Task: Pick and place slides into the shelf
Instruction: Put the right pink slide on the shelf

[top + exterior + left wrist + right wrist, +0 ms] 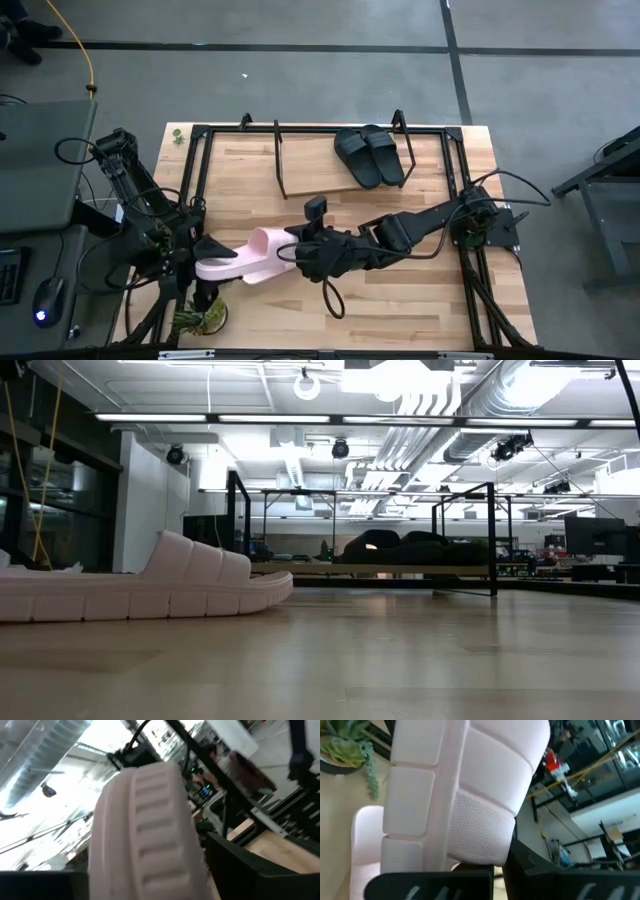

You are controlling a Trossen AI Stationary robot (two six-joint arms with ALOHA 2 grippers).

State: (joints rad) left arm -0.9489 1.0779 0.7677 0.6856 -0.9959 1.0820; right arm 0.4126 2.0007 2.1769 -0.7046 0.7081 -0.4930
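Note:
One pale pink slide (268,243) hangs in the air between both arms; its grooved sole (145,820) fills the left wrist view and its quilted strap (490,780) fills the right wrist view. My left gripper (230,254) is at its left end and my right gripper (292,250) at its strap end. The right one is shut on it, the left one part open around it. A second pale pink slide (218,270) lies flat on its sole on the table (150,590) below them. Two black slides (370,155) sit side by side on the shelf board (310,165) near its right hoop. My left gripper comes at the slide from the table's left, with the grooved sole (150,870) between its two fingers (250,870). The place of contact lies below the picture's edge. The slide is lifted clear. My right gripper comes from the table's right, roughly level, and has the strap side of the slide (480,855) between its fingers (430,885). The slide is turned on its edge and clear of the table.
A small potted plant (200,318) stands at the near left corner. The larger black frame (320,128) runs around the table. The shelf board left of the black slides (300,568) is bare, as is the wood near the right edge (420,290).

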